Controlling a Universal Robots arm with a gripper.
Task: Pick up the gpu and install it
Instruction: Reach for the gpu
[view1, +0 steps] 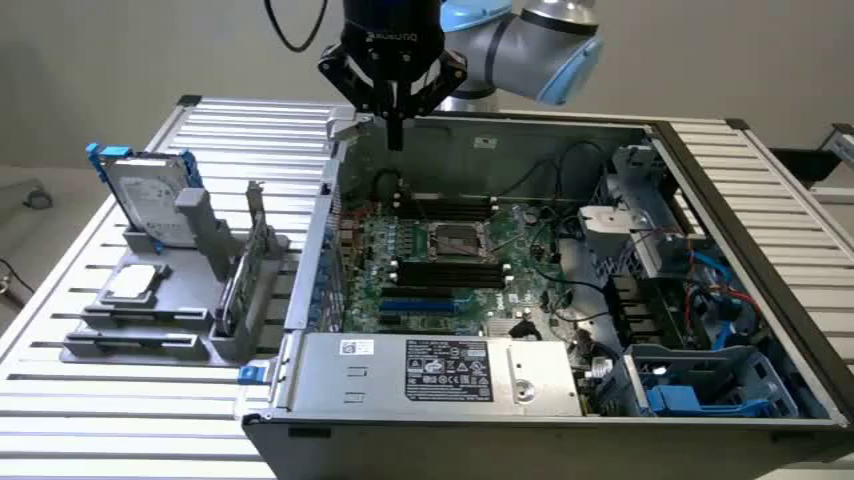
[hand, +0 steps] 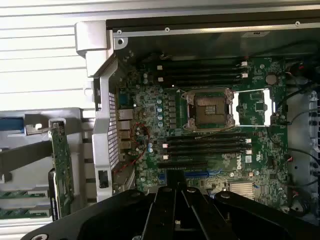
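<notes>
The gpu stands on edge in a grey holder beside the open computer case, on the exterior view's left. In the wrist view the gpu shows as a thin green board with a silvery bracket at one end. My gripper hangs above the case's motherboard, well apart from the gpu, with its black fingers pressed together and nothing between them. From the wrist camera, the gripper points down over the motherboard.
The open case holds the motherboard with a CPU socket, black memory slots, cables and a power supply. A silver hard drive in a blue frame stands on the holder. Slatted metal table lies all around.
</notes>
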